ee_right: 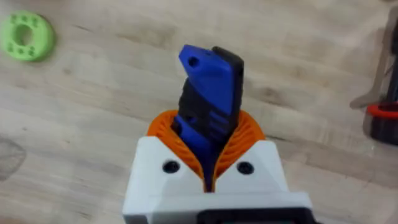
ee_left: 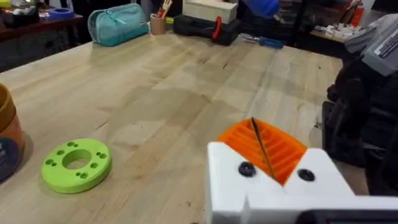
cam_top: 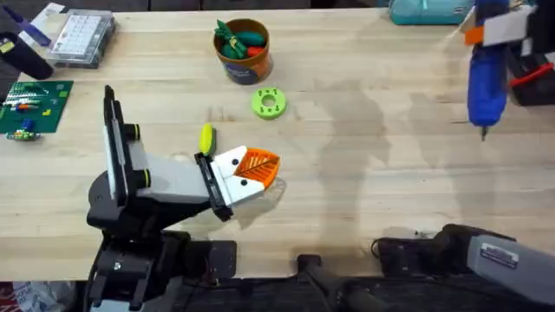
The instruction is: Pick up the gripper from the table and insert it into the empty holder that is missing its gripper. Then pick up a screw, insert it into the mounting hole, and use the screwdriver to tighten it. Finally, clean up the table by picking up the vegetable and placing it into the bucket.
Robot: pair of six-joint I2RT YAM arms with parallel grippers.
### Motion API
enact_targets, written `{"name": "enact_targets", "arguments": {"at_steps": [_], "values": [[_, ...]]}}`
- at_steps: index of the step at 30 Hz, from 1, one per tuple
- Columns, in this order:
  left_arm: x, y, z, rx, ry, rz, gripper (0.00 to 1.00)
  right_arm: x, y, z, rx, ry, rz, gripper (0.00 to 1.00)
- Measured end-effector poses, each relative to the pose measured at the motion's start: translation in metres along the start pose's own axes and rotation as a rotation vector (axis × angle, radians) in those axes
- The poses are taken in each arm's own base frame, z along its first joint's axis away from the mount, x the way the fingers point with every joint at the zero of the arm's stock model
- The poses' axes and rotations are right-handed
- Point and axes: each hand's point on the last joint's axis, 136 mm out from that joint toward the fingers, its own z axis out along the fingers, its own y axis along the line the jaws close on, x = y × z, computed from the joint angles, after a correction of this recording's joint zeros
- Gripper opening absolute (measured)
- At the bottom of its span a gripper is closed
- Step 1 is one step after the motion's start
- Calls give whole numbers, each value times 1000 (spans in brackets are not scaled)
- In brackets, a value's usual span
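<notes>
My left gripper (cam_top: 263,166) lies low over the table (cam_top: 373,173) near its middle, its orange pads (ee_left: 283,149) pressed shut with nothing visible between them. The yellow vegetable (cam_top: 206,139) lies on the wood just behind that arm's wrist. At the back stands the bucket (cam_top: 244,62), with an orange carrot and dark green toy vegetables inside. My right gripper (cam_top: 487,33) is raised at the far right, shut on the blue screwdriver (cam_top: 486,82), whose bit points down. In the right wrist view the screwdriver (ee_right: 208,93) sticks out from between the pads.
A flat green ring with holes (cam_top: 267,102) lies in front of the bucket. A clear parts box (cam_top: 82,39) and a green circuit board (cam_top: 35,106) sit at the far left. A teal pouch (ee_left: 118,23) and tools line the far edge.
</notes>
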Motion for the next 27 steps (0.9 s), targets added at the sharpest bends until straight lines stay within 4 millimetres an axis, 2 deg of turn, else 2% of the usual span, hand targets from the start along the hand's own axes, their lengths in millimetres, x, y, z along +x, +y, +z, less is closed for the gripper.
{"name": "enact_targets", "arguments": {"at_steps": [9,10,15,16,17,19,27], "values": [[0,0,0,0,0,0,13,-44,36,-41,-154,-208,-53,28],[0,0,0,0,0,0,13,-57,44,-53,-191,-281,-45,28],[0,0,0,0,0,0,13,-73,58,-72,-241,-383,-60,28],[0,0,0,0,0,0,13,-78,63,-77,-257,-410,-72,28],[0,0,0,0,0,0,13,-93,78,-89,-312,-484,-104,28],[0,0,0,0,0,0,13,-103,88,-94,-351,-522,-115,28],[0,0,0,0,0,0,13,-105,122,-109,-461,-543,-121,28]]}}
